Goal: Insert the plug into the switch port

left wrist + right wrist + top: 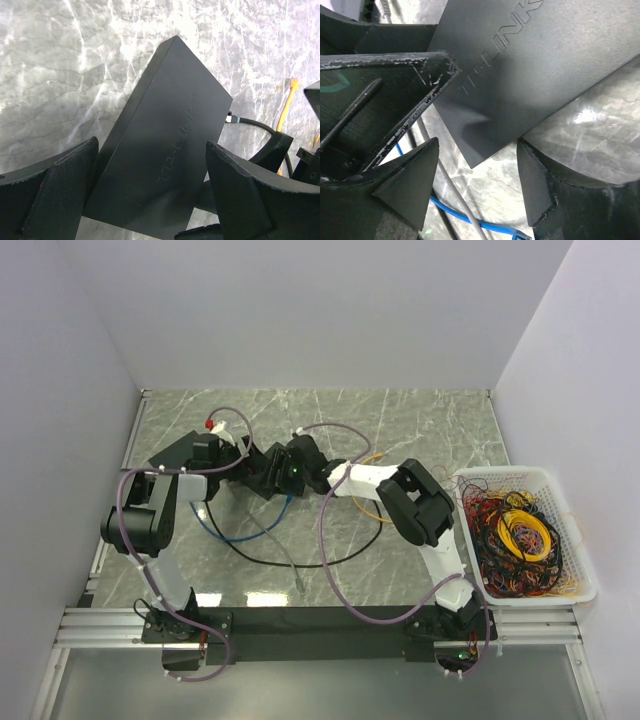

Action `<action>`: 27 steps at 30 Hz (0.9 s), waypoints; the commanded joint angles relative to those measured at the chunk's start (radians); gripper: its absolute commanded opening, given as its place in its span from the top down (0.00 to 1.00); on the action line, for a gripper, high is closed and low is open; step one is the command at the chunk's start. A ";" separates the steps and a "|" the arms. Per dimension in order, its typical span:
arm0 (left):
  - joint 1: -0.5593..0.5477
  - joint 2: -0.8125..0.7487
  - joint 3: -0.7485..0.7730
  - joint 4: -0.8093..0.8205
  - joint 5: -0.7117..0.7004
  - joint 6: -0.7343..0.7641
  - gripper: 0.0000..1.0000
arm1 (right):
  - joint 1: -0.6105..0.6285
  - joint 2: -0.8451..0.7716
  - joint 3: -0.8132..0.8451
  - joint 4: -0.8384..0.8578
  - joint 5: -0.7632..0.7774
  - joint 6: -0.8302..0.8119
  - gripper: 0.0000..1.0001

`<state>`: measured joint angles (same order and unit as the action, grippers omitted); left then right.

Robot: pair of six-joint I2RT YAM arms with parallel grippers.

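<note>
L gripper [152,147] jaws wide astride TP-Link switch [167,110], can't tell if pinching; R gripper [478,142] open at its corner, empty.

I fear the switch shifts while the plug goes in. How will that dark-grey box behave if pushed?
The switch box looks rigid, flat and low, so tipping or rolling seems unlikely. Its smooth casing may well slide or pivot on the polished table. The black cable at its side might drag on it.
</note>
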<state>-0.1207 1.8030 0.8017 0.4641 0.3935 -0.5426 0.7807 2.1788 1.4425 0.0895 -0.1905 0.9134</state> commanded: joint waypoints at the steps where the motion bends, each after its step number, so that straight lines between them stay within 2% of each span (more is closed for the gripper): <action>1: -0.062 -0.013 0.037 -0.110 0.100 -0.036 0.07 | 0.002 -0.016 0.041 -0.079 0.063 -0.090 0.28; 4: -0.060 0.004 0.092 -0.146 0.084 -0.020 0.07 | -0.040 -0.040 0.055 -0.146 0.118 -0.160 0.25; 6: -0.060 0.012 0.109 -0.162 0.070 -0.013 0.07 | -0.075 -0.065 0.064 -0.195 0.147 -0.188 0.14; 7: -0.059 0.021 0.117 -0.171 0.068 -0.008 0.07 | -0.084 -0.074 0.067 -0.212 0.154 -0.205 0.11; 11: -0.045 0.048 0.155 -0.173 0.062 -0.011 0.07 | -0.113 -0.141 0.104 -0.305 0.189 -0.301 0.09; 14: -0.039 0.070 0.180 -0.171 0.059 -0.019 0.07 | -0.133 -0.189 0.128 -0.361 0.189 -0.350 0.08; 19: -0.031 0.088 0.211 -0.168 0.057 -0.033 0.07 | -0.195 -0.278 0.104 -0.438 0.292 -0.401 0.08; 24: -0.031 0.055 0.220 -0.163 0.044 -0.023 0.08 | -0.288 -0.444 -0.068 -0.439 0.387 -0.424 0.10; 27: -0.031 0.030 0.215 -0.153 0.039 -0.023 0.08 | -0.357 -0.496 -0.155 -0.427 0.358 -0.397 0.15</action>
<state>-0.1539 1.8839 0.9863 0.2886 0.4294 -0.5659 0.4774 1.7195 1.3491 -0.3187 0.1280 0.5228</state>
